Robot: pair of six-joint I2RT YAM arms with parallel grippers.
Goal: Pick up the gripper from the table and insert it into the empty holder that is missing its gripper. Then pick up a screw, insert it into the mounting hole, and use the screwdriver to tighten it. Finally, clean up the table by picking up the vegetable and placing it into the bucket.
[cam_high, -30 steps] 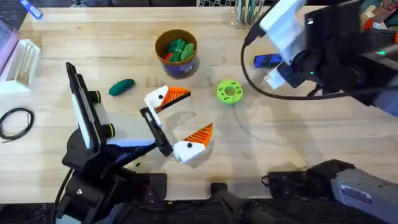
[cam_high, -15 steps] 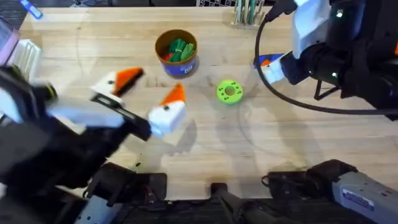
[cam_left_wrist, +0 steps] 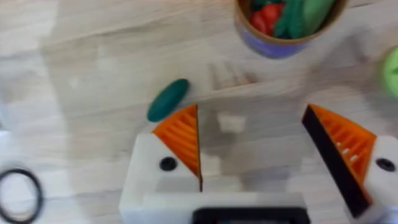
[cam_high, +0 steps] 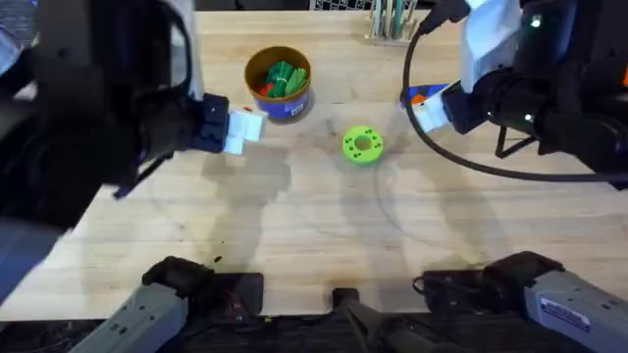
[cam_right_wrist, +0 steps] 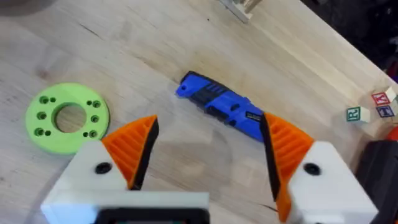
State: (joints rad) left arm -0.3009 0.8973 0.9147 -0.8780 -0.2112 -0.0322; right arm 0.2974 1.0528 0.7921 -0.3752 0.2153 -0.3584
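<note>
Blue screwdriver (cam_right_wrist: 221,107) – dk green vegetable (cam_left_wrist: 168,99) – tan-rimmed purple bucket (cam_high: 279,82)

Table (cam_high: 324,226) is carrying: one bucket (cam_high: 279,83), one green disc (cam_high: 362,144), one screwdriver (cam_right_wrist: 222,106), one vegetable (cam_left_wrist: 168,99), one black ring (cam_left_wrist: 17,195), three letter blocks (cam_right_wrist: 369,111) at an edge.

The surface (cam_right_wrist: 186,50) is light wood with visible grain and a smooth, slightly matt finish. The screwdriver (cam_right_wrist: 221,106) looks like blue plastic with darker matt parts, and the disc (cam_right_wrist: 67,117) is bright green plastic, smooth, with small holes. The vegetable (cam_left_wrist: 168,99) is smooth dark green plastic, and both hands (cam_left_wrist: 273,149) (cam_right_wrist: 208,155) have white plastic blocks with orange ribbed pads (cam_left_wrist: 180,134).
</note>
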